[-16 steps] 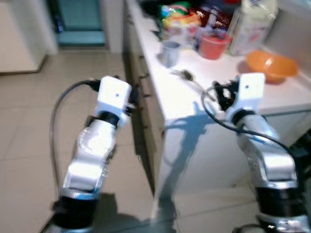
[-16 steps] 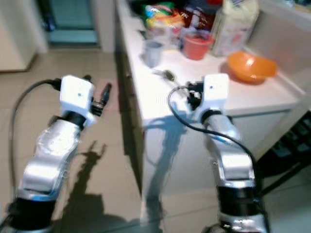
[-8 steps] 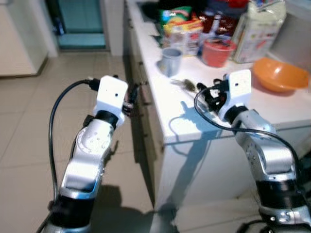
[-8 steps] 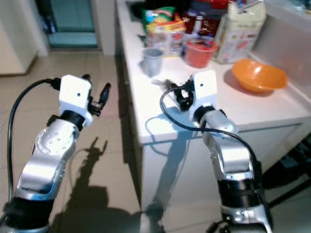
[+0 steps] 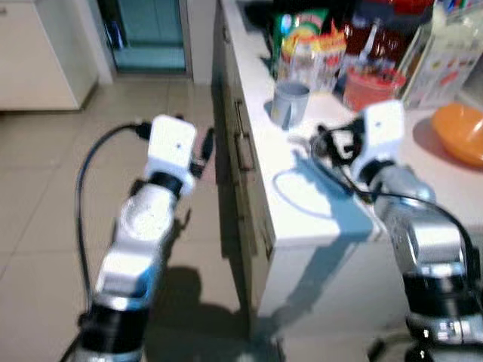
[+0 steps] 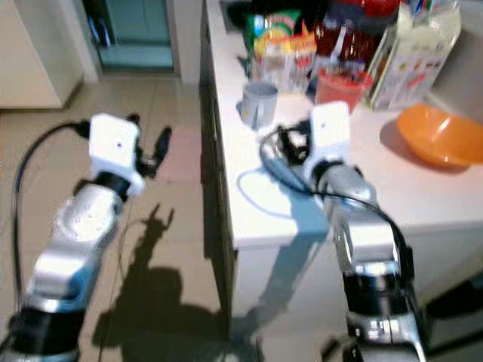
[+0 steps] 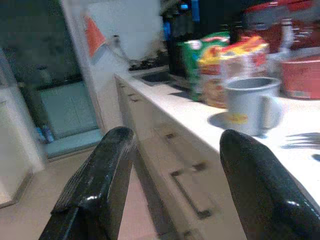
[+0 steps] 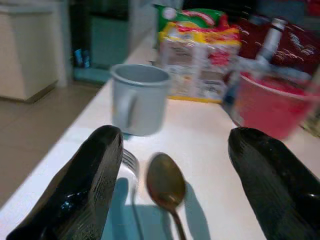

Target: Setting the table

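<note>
One grey mug (image 8: 139,104), spoon (image 8: 166,184) nearby

The two head views are looking forward and down from above both arms, taking in the white counter (image 5: 317,204) and tiled floor (image 5: 53,188); they are sharing nearly the same scene, offset sideways. The left wrist camera is looking along its fingers (image 7: 95,190) from beside the counter's edge, low and level. The right wrist camera is sitting close above the countertop. Both wrist views are sharing the grey mug (image 8: 137,97), as are the head views.
</note>
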Motion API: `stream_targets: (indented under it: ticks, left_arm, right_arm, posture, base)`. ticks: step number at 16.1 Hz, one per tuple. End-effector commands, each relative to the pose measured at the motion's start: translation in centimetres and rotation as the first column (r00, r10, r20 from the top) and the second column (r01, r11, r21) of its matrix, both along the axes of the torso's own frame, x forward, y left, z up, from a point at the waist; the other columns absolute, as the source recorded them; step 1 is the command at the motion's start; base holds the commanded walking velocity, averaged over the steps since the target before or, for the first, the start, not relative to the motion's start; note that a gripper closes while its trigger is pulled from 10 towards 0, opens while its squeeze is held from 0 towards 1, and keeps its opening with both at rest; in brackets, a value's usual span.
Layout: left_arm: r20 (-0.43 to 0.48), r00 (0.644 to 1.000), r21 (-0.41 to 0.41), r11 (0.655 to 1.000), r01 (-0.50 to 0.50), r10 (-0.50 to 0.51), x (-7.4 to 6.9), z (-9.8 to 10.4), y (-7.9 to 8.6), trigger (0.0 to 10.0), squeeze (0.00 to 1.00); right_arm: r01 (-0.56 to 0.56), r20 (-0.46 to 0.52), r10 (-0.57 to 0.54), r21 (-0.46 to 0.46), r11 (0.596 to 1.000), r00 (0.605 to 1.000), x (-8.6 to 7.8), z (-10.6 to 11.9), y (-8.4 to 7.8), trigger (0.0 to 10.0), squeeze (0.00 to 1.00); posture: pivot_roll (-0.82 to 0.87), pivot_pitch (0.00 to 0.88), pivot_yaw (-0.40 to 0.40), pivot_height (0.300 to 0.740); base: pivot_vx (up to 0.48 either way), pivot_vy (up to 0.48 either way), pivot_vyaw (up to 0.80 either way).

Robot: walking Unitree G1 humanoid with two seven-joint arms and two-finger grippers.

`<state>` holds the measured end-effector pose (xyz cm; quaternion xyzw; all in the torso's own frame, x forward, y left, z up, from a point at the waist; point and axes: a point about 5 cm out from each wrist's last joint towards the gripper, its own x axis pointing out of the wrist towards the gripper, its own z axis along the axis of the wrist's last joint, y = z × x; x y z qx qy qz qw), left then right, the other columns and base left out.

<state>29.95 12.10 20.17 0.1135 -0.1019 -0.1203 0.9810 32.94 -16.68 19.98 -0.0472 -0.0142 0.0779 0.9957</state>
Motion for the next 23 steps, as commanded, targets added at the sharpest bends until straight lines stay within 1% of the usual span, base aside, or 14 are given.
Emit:
stream_targets:
  ticks: [1, 3, 5, 9, 12, 14, 15, 16, 17, 18, 20, 21, 22, 23]
  left_arm:
    - [0.014, 1.000, 0.014, 1.000, -0.001, 0.000, 0.0, 0.3, -0.1, 10.0, 0.00]
    - [0.019, 1.000, 0.033, 0.999, -0.011, 0.011, 0.1, 0.3, -0.1, 10.0, 0.00]
    - [0.020, 1.000, 0.033, 0.999, -0.013, 0.012, 0.2, 0.3, -0.2, 10.0, 0.00]
    - [0.021, 1.000, 0.037, 0.999, -0.011, 0.010, 0.3, 0.3, -0.4, 10.0, 0.00]
    - [0.025, 1.000, 0.039, 0.999, -0.012, 0.011, 0.3, 0.4, -0.5, 10.0, 0.00]
    - [0.026, 1.000, 0.040, 0.999, -0.010, 0.009, 0.4, 0.4, -0.7, 10.0, 0.00]
    - [0.027, 1.000, 0.041, 0.999, -0.008, 0.007, 0.4, 0.4, -0.8, 10.0, 0.00]
    - [0.028, 1.000, 0.041, 0.999, -0.008, 0.007, 0.4, 0.4, -0.8, 10.0, 0.00]
    - [0.029, 1.000, 0.042, 0.999, -0.007, 0.006, 0.4, 0.4, -0.8, 10.0, 0.00]
    - [0.029, 1.000, 0.042, 0.999, -0.006, 0.005, 0.4, 0.4, -0.8, 10.0, 0.00]
    - [0.022, 1.000, 0.038, 0.999, 0.003, -0.004, 0.4, 0.3, -0.9, 10.0, 0.00]
    - [-0.017, 1.000, -0.016, 1.000, 0.019, -0.019, 0.5, 0.1, -1.0, 10.0, 0.00]
    - [-0.036, 0.999, -0.031, 0.999, 0.012, -0.014, 0.7, -0.1, -0.9, 10.0, 0.00]
    - [-0.034, 0.999, -0.025, 1.000, 0.009, -0.010, 0.7, 0.0, -0.9, 10.0, 0.00]
  right_arm:
    - [0.009, 0.063, -0.011, 0.027, 1.000, 0.998, -0.4, 1.0, 0.0, 10.0, 0.00]
    - [0.024, 0.069, -0.025, 0.014, 1.000, 0.997, -0.8, 0.8, 0.1, 10.0, 0.00]
    - [0.047, 0.063, -0.048, 0.013, 0.999, 0.997, -0.9, 0.7, -0.1, 10.0, 0.00]
    - [0.111, 0.046, -0.110, -0.024, 0.994, 0.993, -0.9, 0.5, -1.4, 10.0, 0.00]
    - [0.128, 0.043, -0.126, -0.043, 0.991, 0.991, -0.9, 0.5, -1.8, 10.0, 0.00]
    - [0.147, 0.039, -0.145, -0.048, 0.988, 0.989, -0.8, 0.5, -2.2, 10.0, 0.00]
    - [0.171, 0.035, -0.169, -0.049, 0.984, 0.985, -0.7, 0.5, -2.7, 10.0, 0.00]
    - [0.178, 0.035, -0.176, -0.050, 0.983, 0.984, -0.7, 0.5, -2.8, 10.0, 0.00]
    - [0.204, 0.035, -0.202, -0.041, 0.978, 0.979, -0.6, 0.6, -3.2, 10.0, 0.00]
    - [0.228, 0.028, -0.227, -0.011, 0.974, 0.973, -0.6, 0.6, -3.6, 10.0, 0.00]
    - [0.243, 0.013, -0.243, -0.001, 0.970, 0.970, -0.5, 0.5, -4.0, 10.0, 0.00]
    - [0.255, 0.008, -0.255, 0.015, 0.967, 0.967, -0.5, 0.6, -4.2, 10.0, 0.00]
    - [0.262, 0.009, -0.262, 0.029, 0.965, 0.965, -0.4, 0.8, -4.3, 10.0, 0.00]
    - [0.272, 0.011, -0.272, 0.038, 0.962, 0.962, -0.3, 1.0, -4.5, 10.0, 0.00]
  posture:
    - [0.02, 0.000, -0.033, 0.740]
    - [0.01, 0.000, -0.031, 0.740]
    - [0.01, 0.000, -0.030, 0.740]
    - [0.00, 0.000, -0.029, 0.740]
    - [0.00, 0.000, -0.031, 0.740]
    - [0.00, 0.000, -0.031, 0.740]
    - [0.00, 0.000, -0.032, 0.740]
    - [0.00, 0.000, -0.032, 0.740]
    - [0.00, 0.000, -0.032, 0.740]
    - [0.00, 0.000, -0.032, 0.740]
    - [0.00, 0.000, -0.031, 0.740]
    - [0.00, 0.000, -0.031, 0.740]
    - [-0.01, 0.000, -0.029, 0.740]
    - [-0.01, 0.000, -0.029, 0.740]
  base:
    - [0.000, 0.000, 0.00]
    - [0.000, -0.375, 0.00]
    - [0.000, -0.414, 0.00]
    - [0.000, -0.417, 0.10]
    - [0.000, -0.417, 0.00]
    - [0.000, -0.418, 0.80]
    - [0.000, -0.416, 0.80]
    - [0.000, -0.416, 0.80]
    - [0.000, -0.416, 0.00]
    - [0.000, -0.416, 0.00]
    - [0.000, -0.381, 0.00]
    - [0.000, 0.409, 0.00]
    - [0.000, 0.480, 0.00]
    - [0.000, 0.480, 0.00]
